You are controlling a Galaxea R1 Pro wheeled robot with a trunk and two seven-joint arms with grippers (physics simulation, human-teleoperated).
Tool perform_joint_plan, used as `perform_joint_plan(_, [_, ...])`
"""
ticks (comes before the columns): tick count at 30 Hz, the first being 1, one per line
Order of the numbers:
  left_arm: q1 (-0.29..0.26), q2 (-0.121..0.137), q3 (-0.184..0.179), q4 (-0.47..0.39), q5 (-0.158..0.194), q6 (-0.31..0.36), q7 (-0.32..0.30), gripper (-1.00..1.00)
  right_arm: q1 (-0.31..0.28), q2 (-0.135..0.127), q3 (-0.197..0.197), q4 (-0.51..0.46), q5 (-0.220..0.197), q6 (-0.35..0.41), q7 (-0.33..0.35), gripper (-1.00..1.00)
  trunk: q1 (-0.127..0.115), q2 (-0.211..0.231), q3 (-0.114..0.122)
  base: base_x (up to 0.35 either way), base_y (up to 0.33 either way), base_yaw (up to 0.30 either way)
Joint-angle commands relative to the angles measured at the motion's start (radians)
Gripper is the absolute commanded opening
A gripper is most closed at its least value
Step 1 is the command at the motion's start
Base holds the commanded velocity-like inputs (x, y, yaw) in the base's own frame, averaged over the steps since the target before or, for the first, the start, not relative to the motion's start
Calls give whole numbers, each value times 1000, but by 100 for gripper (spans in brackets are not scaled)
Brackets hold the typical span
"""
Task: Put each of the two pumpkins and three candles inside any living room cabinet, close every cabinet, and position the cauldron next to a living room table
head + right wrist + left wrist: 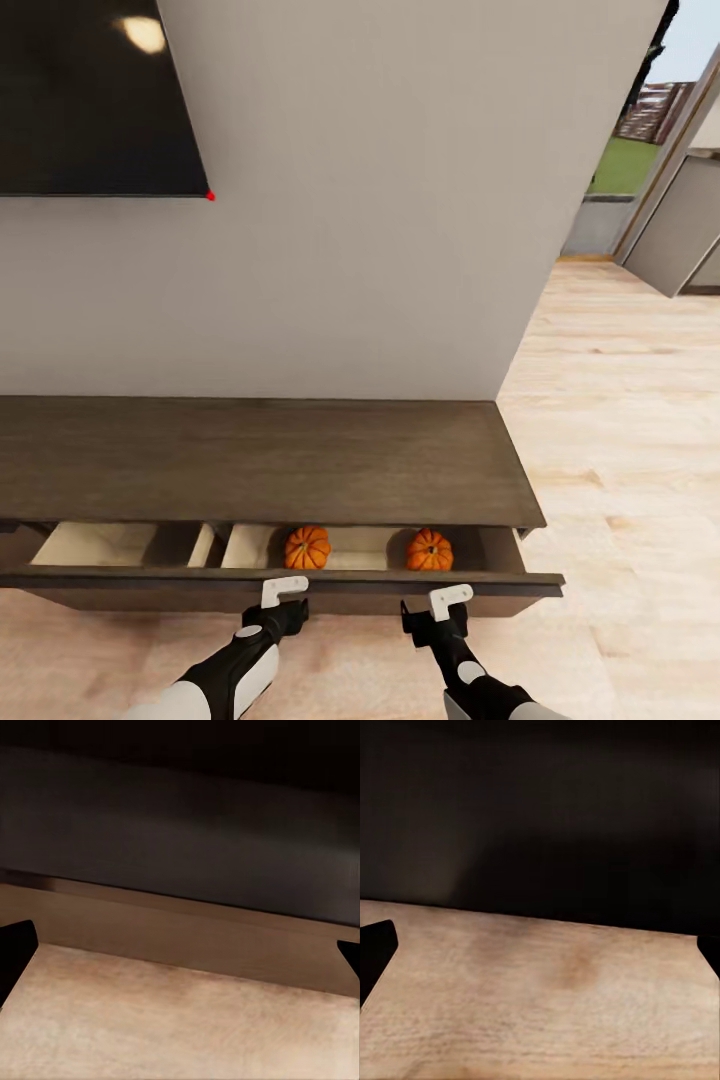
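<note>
The cabinet [250,460] stood against the wall, its drawer [300,580] pulled out; stiff and heavy, best pushed on its front edge. Two light, hard pumpkins [307,548] sat inside near the right end. Both grippers, left [285,590] and right [450,598], looked spread wide, empty.

A long, low dark-brown cabinet [260,455] stands against the pale wall, on a light wood floor [620,420]. Its flat top is bare. The wide drawer [280,580] at the near side stands pulled out, showing a pale interior split by a divider. In the right compartment lie two pumpkins, the left pumpkin [307,548] near the divider and the right pumpkin [429,550] towards the right end, well apart
</note>
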Motion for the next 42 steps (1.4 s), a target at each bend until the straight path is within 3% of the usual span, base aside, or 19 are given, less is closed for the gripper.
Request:
perform_joint_plan(1, [0,0,0,0,0,0,0,100,0,0,11,-1,5,1,0,100,0,0,0,336,0,0])
perform_joint_plan(17, [0,0,0,0,0,0,0,100,-1,0,11,-1,5,1,0,100,0,0,0,288,0,0])
perform_joint_plan(36, [1,-7,1,18,6,-11,1,100,0,-8,9,10,4,1,2,100,-8,14,6,-298,0,0])
perform_joint_plan(39, [1,-7,1,67,7,-12,-6,100,17,-7,9,27,3,1,2,100,-19,35,16,-55,0,0])
perform_joint_plan(42, [1,-2,2,150,8,-12,-77,100,39,-11,9,41,1,1,0,100,-31,56,25,-9,0,0])
